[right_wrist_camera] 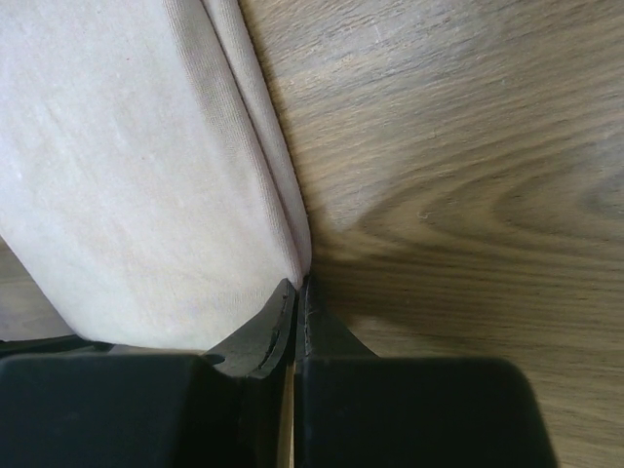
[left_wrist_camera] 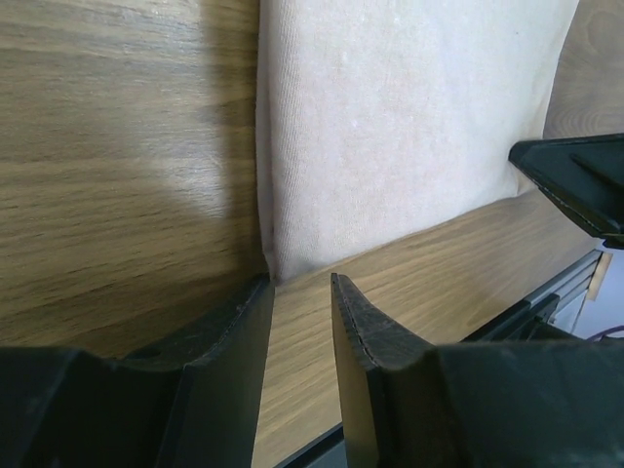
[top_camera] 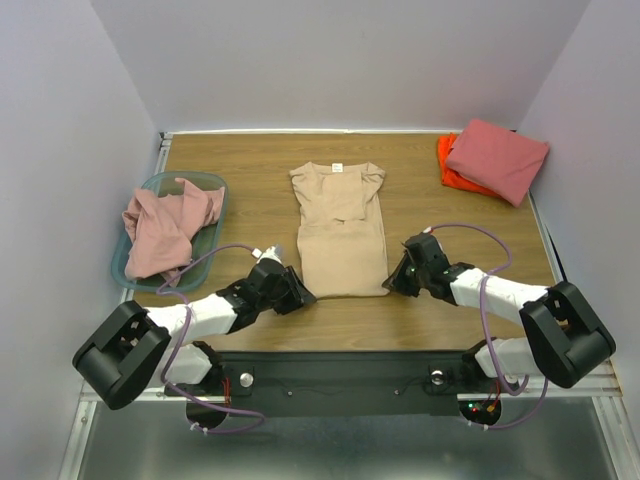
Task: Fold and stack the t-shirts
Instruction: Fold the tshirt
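Right now my left fingers (top_camera: 300,296) sit low on the table (top_camera: 240,160) at the near left corner of the tan t-shirt (top_camera: 340,235), held narrowly apart with nothing between them. My right fingers (right_wrist_camera: 297,285) are pressed together on the shirt's near right corner. The tan t-shirt lies flat in the middle of the table, sleeves folded in, collar at the far end. The dusty pink t-shirt (top_camera: 160,225) lies crumpled in the teal bin (top_camera: 215,185) on the left. Far right, the folded salmon-red t-shirt (top_camera: 497,158) rests on the orange t-shirt (top_camera: 450,172).
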`<state>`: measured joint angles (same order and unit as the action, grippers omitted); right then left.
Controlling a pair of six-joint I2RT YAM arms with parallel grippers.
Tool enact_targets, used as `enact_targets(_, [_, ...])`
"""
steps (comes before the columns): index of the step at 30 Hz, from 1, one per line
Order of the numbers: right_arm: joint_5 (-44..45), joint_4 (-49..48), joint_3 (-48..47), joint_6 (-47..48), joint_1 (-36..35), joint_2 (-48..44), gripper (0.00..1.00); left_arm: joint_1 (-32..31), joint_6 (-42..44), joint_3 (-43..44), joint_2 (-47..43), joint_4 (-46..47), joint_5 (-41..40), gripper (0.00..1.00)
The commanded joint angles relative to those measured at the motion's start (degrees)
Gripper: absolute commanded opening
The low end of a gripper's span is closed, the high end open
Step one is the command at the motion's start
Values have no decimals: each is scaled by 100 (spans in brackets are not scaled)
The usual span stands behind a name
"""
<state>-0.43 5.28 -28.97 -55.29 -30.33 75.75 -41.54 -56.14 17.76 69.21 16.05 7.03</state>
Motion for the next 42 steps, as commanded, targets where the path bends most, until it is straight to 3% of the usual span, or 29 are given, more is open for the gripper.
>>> enact_targets(1, [69, 131, 120, 44, 36, -86, 0, -21, 15, 43, 92, -770, -570, 43])
enact_targets(6, [69, 131, 120, 71, 44, -77, 0, -12, 226, 430, 417, -938, -633, 42])
enact_targets(10, [-88, 140, 128, 79, 44, -174, 0, -21, 305, 474, 480, -902, -360, 0])
enact_targets(14, [-256, 315, 242, 167, 44, -586, 0, -170, 218, 177, -273, -964, -158, 0])
enact_targets(21, [-441, 1466, 357, 300, 36, -2623, 0, -873, -108, -27, -2242, -1499, 44, 0])
enact_targets(25, [-318, 1906, 25, 255, 36, -3575, 0, -944, 15, 262, -2763, -1597, 194, 0])
enact_targets(31, [6, 1924, -793, 387, 44, -3181, 0, -918, 682, 1290, -2150, -1790, -262, 0])
enact_targets(34, [726, 1924, -1373, 501, 44, -2777, 0, -690, 1043, 1905, -1614, -1852, -404, 0])
enact_targets(42, [2325, 1907, -2586, 668, 44, -1749, 0, 505, 1729, 2820, -506, -1412, 290, 0])
